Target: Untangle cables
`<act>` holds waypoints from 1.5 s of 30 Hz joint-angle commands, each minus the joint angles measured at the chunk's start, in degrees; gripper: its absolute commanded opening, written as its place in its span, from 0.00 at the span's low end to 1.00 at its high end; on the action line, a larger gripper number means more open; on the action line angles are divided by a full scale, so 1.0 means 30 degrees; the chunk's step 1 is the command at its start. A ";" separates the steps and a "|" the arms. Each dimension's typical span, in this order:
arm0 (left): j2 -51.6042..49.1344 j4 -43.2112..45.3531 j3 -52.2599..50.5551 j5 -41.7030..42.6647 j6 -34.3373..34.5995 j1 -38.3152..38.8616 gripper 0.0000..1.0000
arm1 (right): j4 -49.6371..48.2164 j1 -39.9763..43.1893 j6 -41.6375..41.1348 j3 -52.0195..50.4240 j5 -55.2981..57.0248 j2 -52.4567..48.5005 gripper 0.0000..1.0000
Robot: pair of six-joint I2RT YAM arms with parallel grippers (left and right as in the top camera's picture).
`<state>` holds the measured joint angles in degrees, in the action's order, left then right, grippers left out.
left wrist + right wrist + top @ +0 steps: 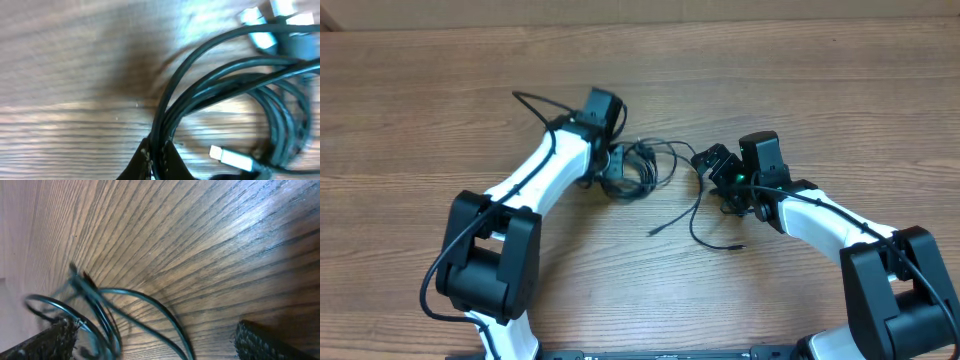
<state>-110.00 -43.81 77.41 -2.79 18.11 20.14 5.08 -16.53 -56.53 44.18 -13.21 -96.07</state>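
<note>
The cables [638,165] are thin black cords bunched in a knot at the table's middle, with loose ends trailing toward the front [695,218]. My left gripper [617,172] is at the knot's left side. In the left wrist view this left gripper [159,159] is shut on a few strands of the cables [210,80], and a silver plug [231,157] lies just to the right. My right gripper [717,180] stands open at the bundle's right. In the right wrist view, cable strands [145,307] cross between its wide-apart fingers [52,340].
The wooden table [440,110] carries both arms. More silver plug ends [272,22] lie at the upper right of the left wrist view. A thick black cable of the left arm loops out at the back [535,102].
</note>
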 commanded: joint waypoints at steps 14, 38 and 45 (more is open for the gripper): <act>0.0204 -0.0838 0.2856 0.1945 -0.0889 -0.0080 0.04 | -0.0554 0.0087 0.0372 -0.0474 0.1144 -0.0517 1.00; 0.0204 -0.1180 0.2834 0.2149 -0.1785 -0.0066 0.04 | -0.3220 0.0444 0.4131 -0.0466 -0.1909 0.0452 0.87; 0.0204 -0.1180 0.2827 0.2127 -0.2200 -0.0066 0.04 | -0.3971 0.0831 0.4444 -0.0466 -0.5894 0.2382 0.67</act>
<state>-110.00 -47.22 85.12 2.63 13.39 20.10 -6.48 -14.24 -45.08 43.09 -24.77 -90.89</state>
